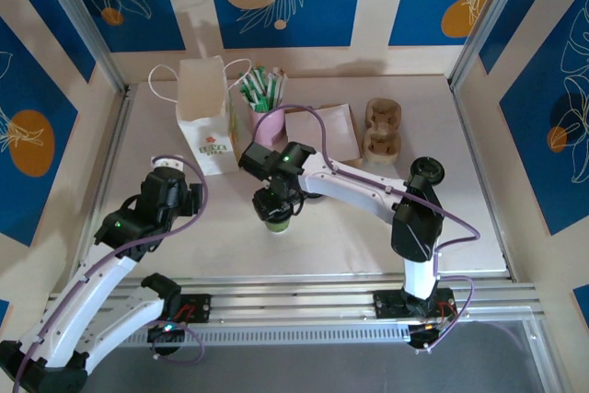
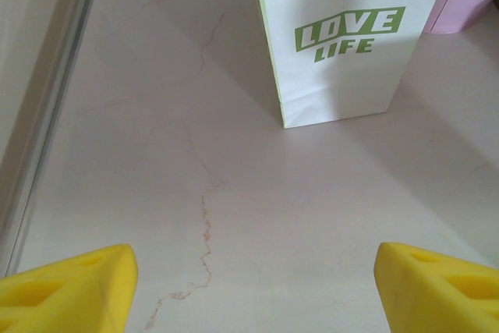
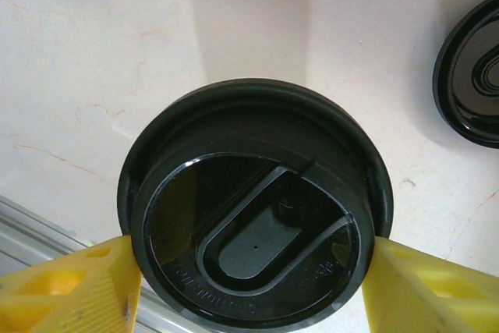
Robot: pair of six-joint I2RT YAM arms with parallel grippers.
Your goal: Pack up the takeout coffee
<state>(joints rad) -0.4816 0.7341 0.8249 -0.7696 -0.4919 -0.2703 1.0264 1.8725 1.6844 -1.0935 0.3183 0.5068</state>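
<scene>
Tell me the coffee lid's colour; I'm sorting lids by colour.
Glossy black. The lid shows best in the right wrist view.

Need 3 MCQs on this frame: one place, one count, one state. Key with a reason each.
1. In the top view, the paper bag stands:
A) left of the pink cup
B) right of the cardboard carrier
C) by the arm bases

2. Black lids in sight:
A) one
B) three
C) four

3. The left jaws are:
A) shut on the bag's handle
B) open over bare table
C) holding a lid

Key:
1 A, the bag stands beside the pink cup, on its left.
2 B, one lid sits on the coffee cup, a second is beside it and a third is by the right arm's elbow.
3 B, the yellow fingers stand wide apart with nothing but table between them.
</scene>
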